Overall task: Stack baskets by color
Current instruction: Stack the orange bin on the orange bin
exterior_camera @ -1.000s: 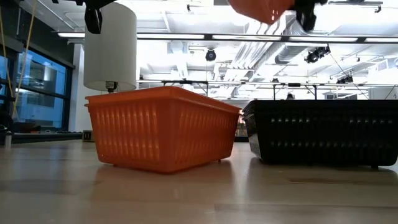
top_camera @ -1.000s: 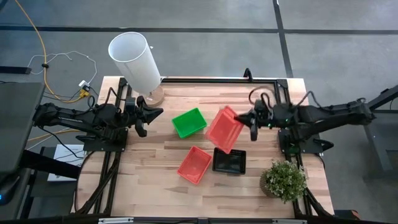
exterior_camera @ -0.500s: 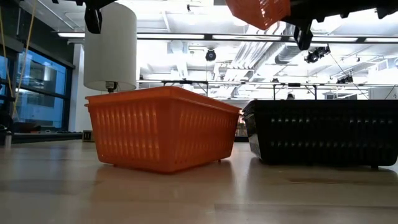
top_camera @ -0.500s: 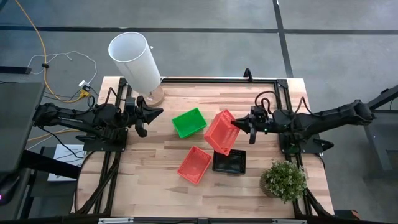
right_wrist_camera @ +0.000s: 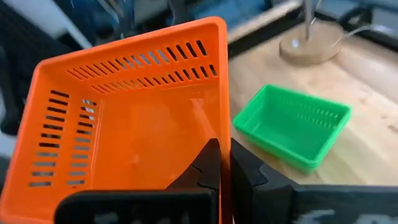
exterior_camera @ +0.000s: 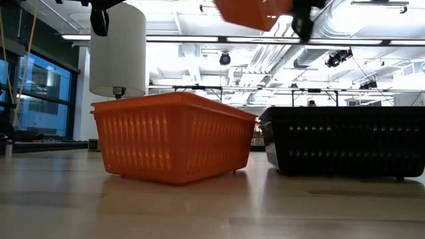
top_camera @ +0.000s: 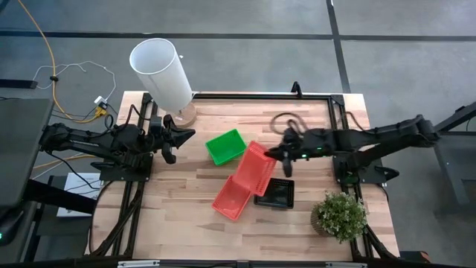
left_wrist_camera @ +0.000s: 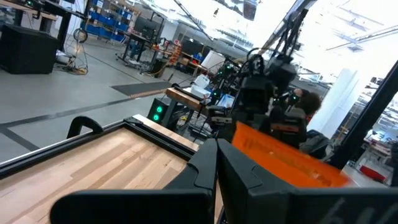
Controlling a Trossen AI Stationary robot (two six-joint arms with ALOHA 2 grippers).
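Observation:
My right gripper [top_camera: 281, 154] is shut on a red basket [top_camera: 253, 167], held tilted in the air over the table's middle. Below it a second red basket [top_camera: 232, 197] and a black basket [top_camera: 274, 193] stand on their bottoms on the wood. A green basket [top_camera: 225, 146] stands farther back, also in the right wrist view [right_wrist_camera: 292, 124]. The low view shows the held basket [exterior_camera: 255, 10] high above the red basket [exterior_camera: 176, 136] on the table. My left gripper [top_camera: 178, 138] waits shut at the table's left, touching nothing. My right gripper pinches one side wall of the red basket at its rim [right_wrist_camera: 224, 124], one finger inside the basket and one outside. The fingers come from the table's right, slanting slightly down. The basket hangs tilted, lifted clear of the table and of the baskets below.
A tall white cylinder [top_camera: 160, 72] stands on a round base at the far left corner. A potted green plant [top_camera: 341, 214] sits at the near right. Bare wood lies along the near edge and at the left.
My right gripper has carried the red basket toward the table's left and a little down. The basket now hangs partly over the red basket on the table and has tipped somewhat. The baskets on the table have not moved.

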